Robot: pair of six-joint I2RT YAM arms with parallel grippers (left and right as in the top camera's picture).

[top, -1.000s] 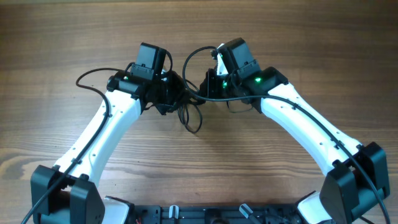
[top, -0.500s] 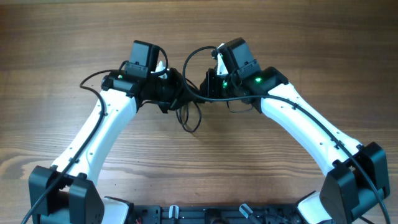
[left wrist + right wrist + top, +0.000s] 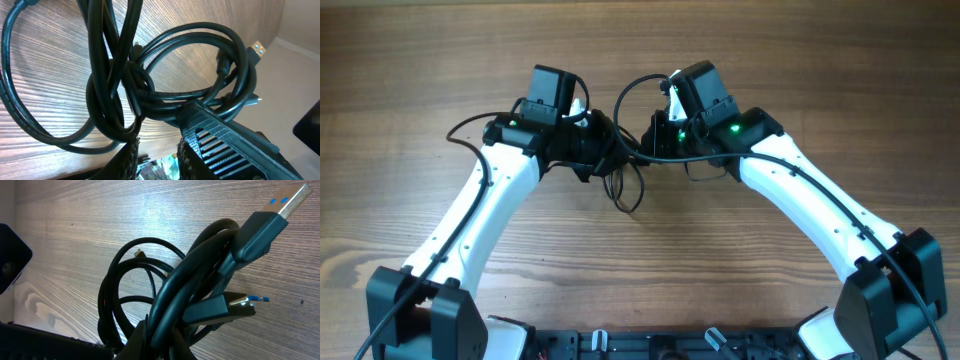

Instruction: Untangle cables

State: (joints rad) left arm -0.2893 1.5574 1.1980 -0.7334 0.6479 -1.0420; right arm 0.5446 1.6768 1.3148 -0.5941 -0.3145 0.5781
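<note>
Overhead only: both arms are seen bent inward, with the wrists nearly meeting over the wooden table point(image 3: 420, 60). The cables point(image 3: 625, 185) are strung between the left gripper point(image 3: 605, 158) and the right gripper point(image 3: 655, 145). One loop is arched toward the far side and another hangs toward the near side. Fingertips are hidden under the wrist housings.
Left wrist only: a knot of overlapped black loops is shown close up. A silver USB-A plug point(image 3: 257, 48) with a blue insert is poked out at upper right. A ribbed finger point(image 3: 220, 145) is seen at lower right.
Right wrist only: a large USB-A plug point(image 3: 287, 200) is pointed to the upper right corner. A flatter plug point(image 3: 240, 302) with a blue tip sits lower. Thin coils are hanging above the wood to the left.
Left claw: a narrow gap is seen between the fingers. It cannot be told whether a strand is nipped.
Right claw: pressed together on the cable bundle, which rises from between the fingers at the frame bottom.
Cables vs left claw: the knot is bunched just beyond and across the fingertips, touching the ribbed finger.
Cables vs right claw: the bundle is held at its base, with the plugs fanned out past the tips and off the table.
</note>
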